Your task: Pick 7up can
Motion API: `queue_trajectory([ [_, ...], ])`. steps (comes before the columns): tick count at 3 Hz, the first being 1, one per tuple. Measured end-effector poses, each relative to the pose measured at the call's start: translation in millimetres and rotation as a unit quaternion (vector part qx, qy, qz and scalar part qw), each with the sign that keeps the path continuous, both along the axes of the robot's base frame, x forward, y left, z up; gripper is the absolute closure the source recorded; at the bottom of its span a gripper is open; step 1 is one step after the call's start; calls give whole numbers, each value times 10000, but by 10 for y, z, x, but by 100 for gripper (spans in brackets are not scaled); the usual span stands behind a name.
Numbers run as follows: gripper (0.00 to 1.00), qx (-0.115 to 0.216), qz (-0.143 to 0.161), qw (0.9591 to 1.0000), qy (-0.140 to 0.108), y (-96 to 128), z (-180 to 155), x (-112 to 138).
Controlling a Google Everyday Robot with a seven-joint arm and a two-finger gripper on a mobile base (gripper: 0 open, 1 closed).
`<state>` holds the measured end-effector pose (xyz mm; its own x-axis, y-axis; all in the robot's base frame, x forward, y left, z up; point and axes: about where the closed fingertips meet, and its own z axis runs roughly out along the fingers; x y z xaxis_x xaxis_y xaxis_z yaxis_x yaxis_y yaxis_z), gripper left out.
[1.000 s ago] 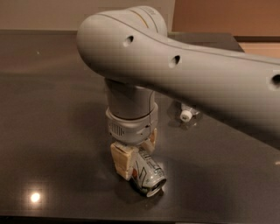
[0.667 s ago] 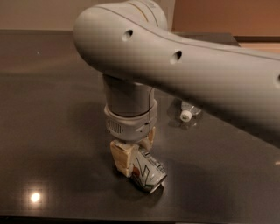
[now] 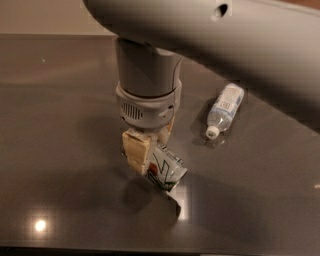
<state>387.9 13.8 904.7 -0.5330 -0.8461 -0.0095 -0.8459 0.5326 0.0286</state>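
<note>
**Camera view: items on record**

1. Writing and labels. You could have read no full word here. The 7up can (image 3: 166,170) showed green strokes on a silver-white skin and a patch of small print too fine to make out. The plastic bottle (image 3: 226,109) carried a pale label with small dark marks, also unreadable.

2. 7up can. Silver-white aluminium, tilted, one end pointing down and to the right. It sat at the lower middle of your view, directly below the wrist (image 3: 146,107), with a dark shadow on the desk (image 3: 60,125) just under it. It hung clear of the desk, held in the gripper.

3. Gripper (image 3: 151,150). It pointed straight down from the grey arm (image 3: 235,45), well above the desk. The beige jaws were pinching the 7up can, one against its near left side and the other behind it.

4. Plastic bottle. Clear, lying on its side to the right of the gripper and apart from the can, with its white cap (image 3: 213,132) turned toward you.

5. Surface and room. The desk was dark grey and glossy, with bright spots of reflected light near its front edge. A plain beige wall (image 3: 45,15) stood behind it at upper left.
</note>
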Motion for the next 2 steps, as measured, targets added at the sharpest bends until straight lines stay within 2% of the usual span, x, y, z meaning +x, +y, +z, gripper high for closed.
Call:
queue_trajectory([
  [2, 100, 505, 472, 9968, -397, -3, 628, 257],
])
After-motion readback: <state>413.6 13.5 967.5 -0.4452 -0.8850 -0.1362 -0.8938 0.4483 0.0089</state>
